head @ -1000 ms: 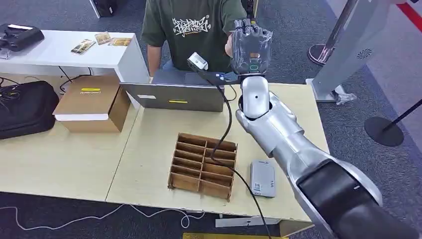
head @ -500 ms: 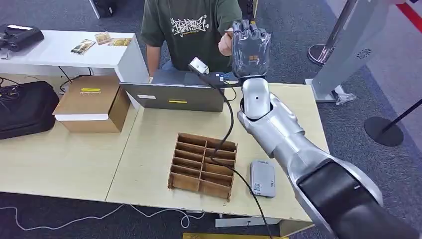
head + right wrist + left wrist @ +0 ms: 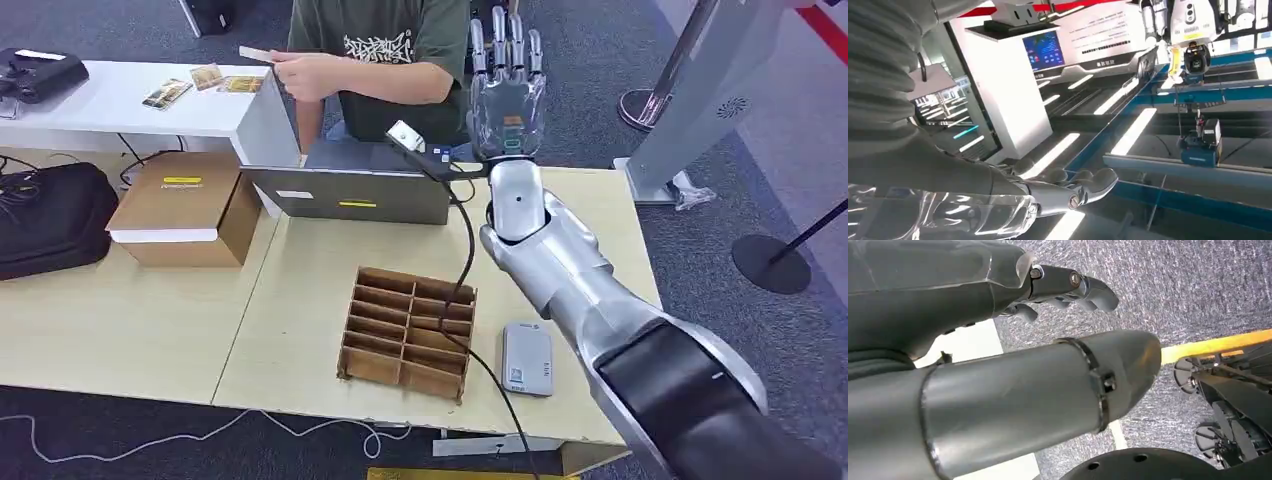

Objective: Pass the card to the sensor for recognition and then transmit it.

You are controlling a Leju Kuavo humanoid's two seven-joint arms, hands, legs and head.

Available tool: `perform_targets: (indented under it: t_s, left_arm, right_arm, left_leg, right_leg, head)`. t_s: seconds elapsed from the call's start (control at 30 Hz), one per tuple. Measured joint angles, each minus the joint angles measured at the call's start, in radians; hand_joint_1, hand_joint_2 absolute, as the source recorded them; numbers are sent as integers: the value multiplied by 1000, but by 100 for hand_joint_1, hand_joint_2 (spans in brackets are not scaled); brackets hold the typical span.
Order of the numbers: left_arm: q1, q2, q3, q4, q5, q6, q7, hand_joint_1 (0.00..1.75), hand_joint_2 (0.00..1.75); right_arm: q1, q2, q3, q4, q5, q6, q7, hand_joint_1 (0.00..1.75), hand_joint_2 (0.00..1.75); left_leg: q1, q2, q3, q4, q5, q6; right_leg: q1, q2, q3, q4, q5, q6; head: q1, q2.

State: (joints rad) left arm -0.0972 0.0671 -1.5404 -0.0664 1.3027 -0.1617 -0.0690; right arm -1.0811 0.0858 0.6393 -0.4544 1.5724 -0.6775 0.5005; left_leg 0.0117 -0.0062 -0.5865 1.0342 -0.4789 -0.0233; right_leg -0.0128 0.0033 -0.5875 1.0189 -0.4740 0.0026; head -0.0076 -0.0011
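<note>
The right hand (image 3: 507, 75) is raised beyond the far edge of the table (image 3: 300, 290), fingers straight and spread, holding nothing. The card (image 3: 256, 53) is with the person (image 3: 385, 50) seated behind the laptop (image 3: 350, 192), pinched in their hand (image 3: 300, 72) out over the white side desk (image 3: 130, 105), well apart from the robot's hand. The risk from here, as I judge it, is the raised arm catching the black cable (image 3: 462, 260) that trails from it across the wooden divider tray (image 3: 408, 333), or nudging the grey card reader (image 3: 527, 358) just beside that tray. The card looks small, thin and pale; its face is unreadable. The left hand (image 3: 998, 340) hangs toward the carpet, fingers open and extended, gripping nothing.
</note>
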Motion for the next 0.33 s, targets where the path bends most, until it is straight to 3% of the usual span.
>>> perform_targets:
  t_s: [0.23, 0.33]
  left_arm:
    - [-1, 1, 0, 0, 22, 3, 9, 0, 0]
    - [0, 1, 0, 0, 45, 4, 9, 0, 0]
  right_arm:
    - [113, -5, -123, -192, -1, 0, -86, 0, 175]
    - [229, -2, -227, -357, -41, 0, -220, 0, 175]
  left_leg:
    - [0, 0, 0, 0, 0, 0]
    - [0, -1, -1, 0, 0, 0]
  right_leg:
    - [0, 0, 0, 0, 0, 0]
    - [0, -1, 0, 0, 0, 0]
  head:
    - [1, 0]
    - [0, 0]
